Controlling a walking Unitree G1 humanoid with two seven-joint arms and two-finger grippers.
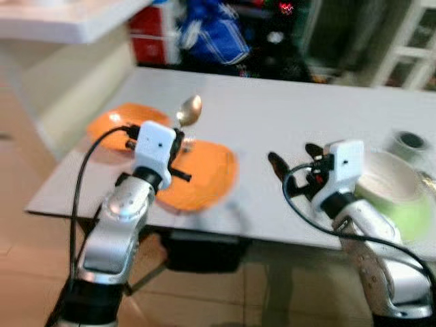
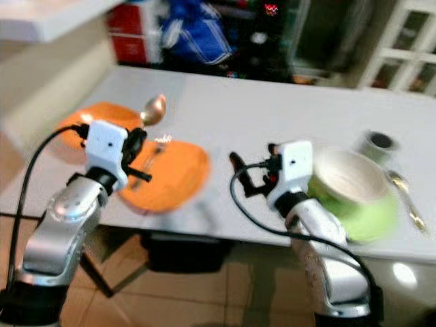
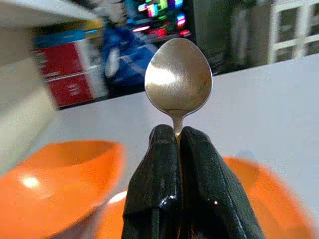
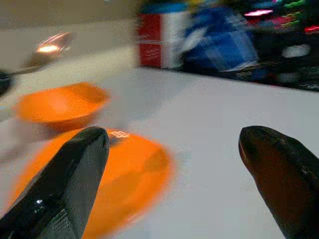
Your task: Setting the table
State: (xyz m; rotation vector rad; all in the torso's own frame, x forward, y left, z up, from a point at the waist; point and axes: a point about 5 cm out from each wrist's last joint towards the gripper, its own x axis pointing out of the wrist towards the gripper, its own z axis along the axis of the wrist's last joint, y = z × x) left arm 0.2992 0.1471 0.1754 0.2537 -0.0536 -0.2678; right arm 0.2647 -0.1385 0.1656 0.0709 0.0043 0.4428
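Metal spoon [image 3: 178, 77]: held bowl-up above the orange plate [image 1: 204, 178] at the white table [image 1: 286, 122] near edge. Judged light, rigid, slick; a pinch on the neck just below the bowl suits it, though it may pivot.

Left gripper [image 3: 177, 149]: fingers closed tight on the spoon's neck.

Right gripper [image 1: 293, 160]: at 3 o'clock of the plate, fingers spread wide, holding nothing.

Orange bowl [image 1: 119, 126]: 10 o'clock of the plate.

Green bowl [image 2: 354, 194]: far right; beside it possibly a second spoon [image 2: 407, 197], blurred.
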